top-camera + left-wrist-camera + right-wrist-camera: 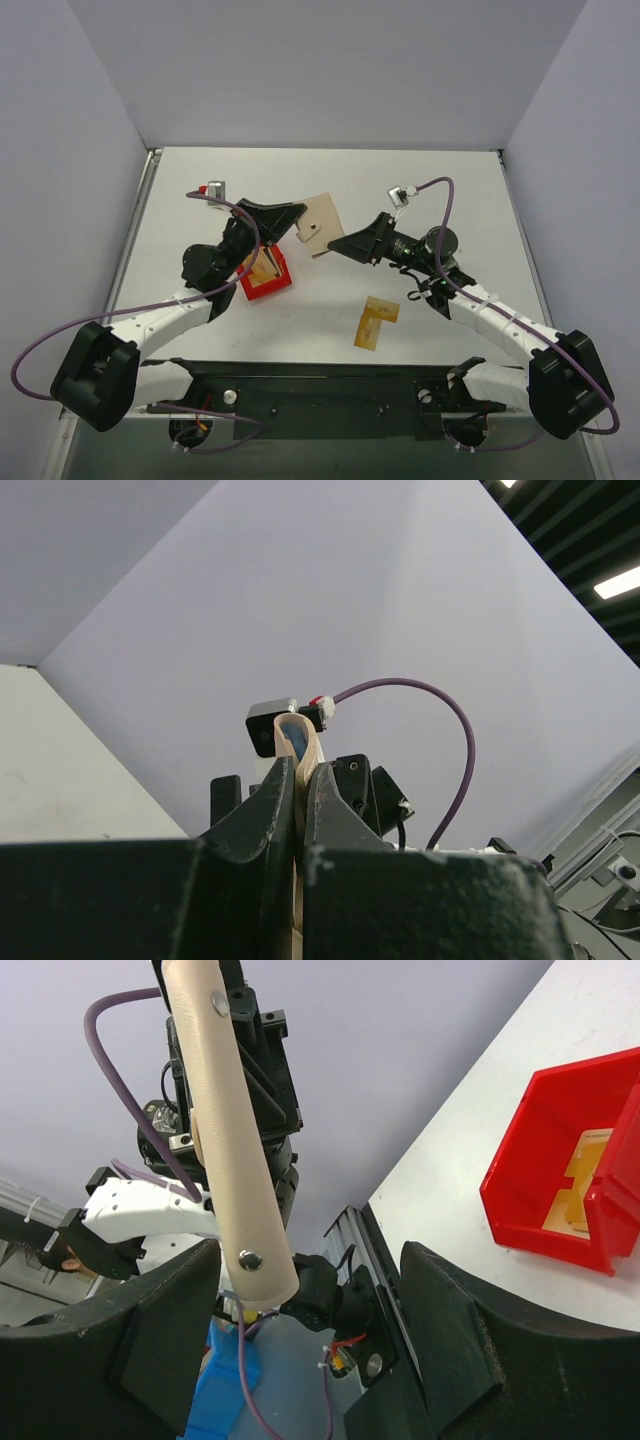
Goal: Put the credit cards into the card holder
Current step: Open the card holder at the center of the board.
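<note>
Card holder hangs raised over the bench, pinched tight between the left fingers of an arm stretched forward, while the right fingers stand wide apart just beside it, holding nothing.

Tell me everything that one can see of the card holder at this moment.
The card holder is a small beige wallet, leather-like and folded, with light blue lining showing at its fold and two metal snap studs on one face. It is held tilted in the air above the table. The left pincer is shut on one edge. The other end stands between the open jaws of the right pincer, apparently untouched.
</note>
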### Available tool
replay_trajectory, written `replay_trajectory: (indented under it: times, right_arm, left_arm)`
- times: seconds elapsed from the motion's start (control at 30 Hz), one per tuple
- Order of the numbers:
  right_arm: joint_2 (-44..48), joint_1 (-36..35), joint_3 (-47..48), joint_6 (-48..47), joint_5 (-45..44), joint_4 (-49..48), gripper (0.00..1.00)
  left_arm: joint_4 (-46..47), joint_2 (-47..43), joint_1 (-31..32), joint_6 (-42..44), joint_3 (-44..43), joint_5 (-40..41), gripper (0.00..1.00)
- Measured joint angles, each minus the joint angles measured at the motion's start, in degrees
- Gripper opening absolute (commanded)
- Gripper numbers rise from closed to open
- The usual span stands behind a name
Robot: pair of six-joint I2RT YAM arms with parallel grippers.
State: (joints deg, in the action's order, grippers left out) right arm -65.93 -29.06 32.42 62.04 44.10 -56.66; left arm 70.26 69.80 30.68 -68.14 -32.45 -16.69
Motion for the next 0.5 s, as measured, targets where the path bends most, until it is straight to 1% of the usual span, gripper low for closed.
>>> replay_trajectory:
  times: [0.17,0.23,0.3,0.37,0.4,0.43,0.47,0.5]
  right_arm:
    - [-1.5,-1.4,0.4,0.3,-1.4,-2.1,0.64]
    - [-1.9,-1.5,0.5,0.7,-1.9,-3.2,0.60]
    - [-2.3,-1.8,0.6,0.9,-2.5,-4.1,0.54]
    - [-2.6,-1.9,0.6,1.0,-3.0,-5.0,0.43]
    - [-2.9,-2.0,0.7,1.0,-3.3,-5.4,0.33]
    - [-3.3,-2.2,1.0,1.4,-3.4,-5.9,0.28]
    - [-3.6,-2.3,1.2,1.2,-3.4,-6.1,0.15]
    - [-4.1,-2.5,1.6,1.6,-3.3,-6.6,0.10]
  left_arm:
    - [0.6,0.0,0.7,-0.3,0.1,1.3,0.00]
    - [0.7,0.0,1.0,-0.3,0.3,1.7,0.00]
    - [0.7,0.0,1.2,-0.3,0.5,2.0,0.00]
    - [0.6,0.0,1.3,-0.3,0.7,2.2,0.00]
    - [0.7,0.0,1.3,-0.3,0.8,2.4,0.00]
    - [0.6,0.0,1.3,-0.3,0.9,2.5,0.00]
    - [0.6,0.0,1.3,-0.3,0.9,2.6,0.00]
    - [0.7,0.0,1.4,-0.3,1.0,3.0,0.00]
